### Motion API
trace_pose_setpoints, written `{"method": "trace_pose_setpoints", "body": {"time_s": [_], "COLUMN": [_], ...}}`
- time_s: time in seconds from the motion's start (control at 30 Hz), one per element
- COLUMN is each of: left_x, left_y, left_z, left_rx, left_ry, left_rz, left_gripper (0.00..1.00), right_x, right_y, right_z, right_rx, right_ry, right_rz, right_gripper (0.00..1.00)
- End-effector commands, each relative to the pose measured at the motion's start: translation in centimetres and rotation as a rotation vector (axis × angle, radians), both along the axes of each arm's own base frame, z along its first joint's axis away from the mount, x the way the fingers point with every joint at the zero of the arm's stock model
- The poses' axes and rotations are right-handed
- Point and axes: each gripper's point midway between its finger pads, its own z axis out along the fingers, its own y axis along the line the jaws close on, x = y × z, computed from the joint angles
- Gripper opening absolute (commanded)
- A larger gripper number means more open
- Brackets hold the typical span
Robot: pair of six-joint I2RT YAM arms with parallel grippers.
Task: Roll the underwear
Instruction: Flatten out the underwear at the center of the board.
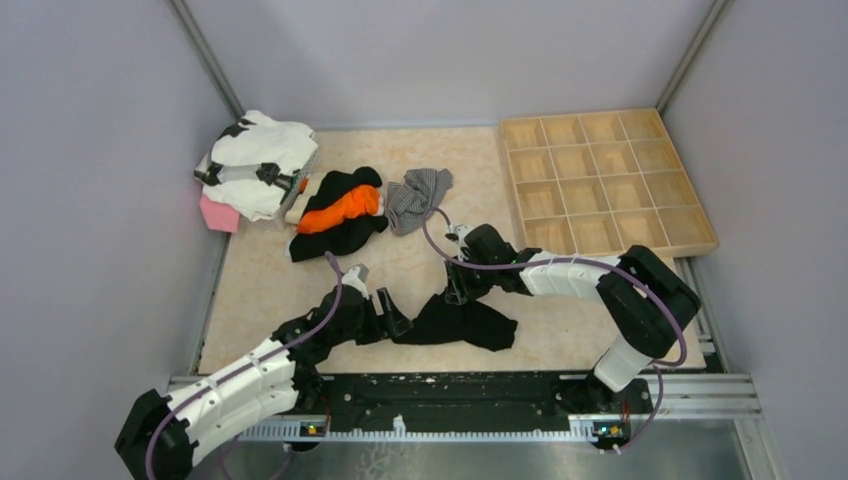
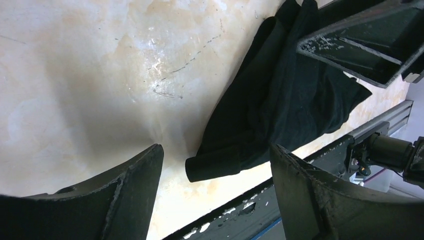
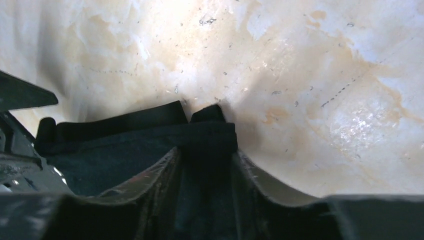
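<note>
Black underwear (image 1: 462, 324) lies crumpled on the table near the front rail. In the left wrist view the black underwear (image 2: 285, 95) has a rolled corner lying between my left gripper's (image 2: 216, 150) wide-apart fingers without touching them. My left gripper (image 1: 392, 322) sits at the cloth's left edge, open. At the cloth's far edge, my right gripper (image 1: 457, 292) points down. In the right wrist view my right gripper (image 3: 206, 151) is closing on a fold of the black underwear (image 3: 150, 131), and dark cloth fills the gap. Grey striped underwear (image 1: 418, 197) lies further back.
A black and orange garment heap (image 1: 340, 212) lies left of the grey piece. White clothes (image 1: 258, 158) and a pink item (image 1: 218, 214) sit at the back left. A wooden compartment tray (image 1: 605, 180) fills the back right. The black front rail (image 2: 250, 207) runs just below the cloth.
</note>
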Motion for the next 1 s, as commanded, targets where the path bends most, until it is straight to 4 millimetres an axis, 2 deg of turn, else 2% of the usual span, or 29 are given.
{"method": "trace_pose_setpoints", "body": {"time_s": [0.0,0.07,0.13,0.17,0.23,0.33,0.37,0.43,0.53,0.6,0.67,0.73,0.87,0.97], "left_x": [0.2,0.4,1.4,2.1,3.6,5.9,6.8,8.2,9.5,9.9,10.0,9.9,9.1,8.4], "left_y": [-0.8,-0.7,-0.3,0.0,0.5,1.2,1.2,1.8,2.4,2.7,3.1,3.4,3.8,4.3], "left_z": [0.5,0.6,1.0,1.5,3.2,6.5,8.4,10.4,12.9,13.9,14.4,14.2,12.7,11.4], "left_rx": [-0.047,-0.051,-0.056,-0.054,-0.052,-0.023,-0.022,0.015,0.042,0.049,0.055,0.062,0.066,0.076], "left_ry": [-0.015,-0.02,-0.034,-0.062,-0.121,-0.212,-0.246,-0.289,-0.341,-0.369,-0.383,-0.382,-0.355,-0.328], "left_rz": [-0.005,0.009,0.081,0.119,0.178,0.242,0.259,0.299,0.326,0.335,0.345,0.351,0.351,0.357], "left_gripper": [0.83,0.83,0.82,0.82,0.83,0.87,0.89,0.9,0.91,0.91,0.91,0.91,0.91,0.91], "right_x": [1.1,1.5,2.5,3.1,4.5,7.3,8.0,9.1,9.2,8.3,6.7,4.6,-1.8,-6.3], "right_y": [1.0,0.9,0.8,0.6,0.0,-1.3,-1.8,-2.9,-4.1,-4.4,-4.4,-4.4,-3.4,-4.4], "right_z": [1.2,2.4,4.6,5.9,8.8,14.9,17.1,21.3,26.4,28.1,27.8,26.1,17.7,11.9], "right_rx": [0.048,0.068,0.098,0.107,0.108,0.088,0.085,0.08,0.1,0.132,0.171,0.189,0.144,0.105], "right_ry": [-0.058,-0.1,-0.173,-0.214,-0.305,-0.463,-0.519,-0.627,-0.733,-0.749,-0.717,-0.67,-0.496,-0.347], "right_rz": [0.008,-0.01,-0.04,-0.062,-0.106,-0.185,-0.21,-0.259,-0.281,-0.259,-0.228,-0.202,-0.105,-0.132], "right_gripper": [0.31,0.17,0.02,0.0,0.0,0.0,0.0,0.0,0.0,0.0,0.0,0.0,0.0,0.0]}}
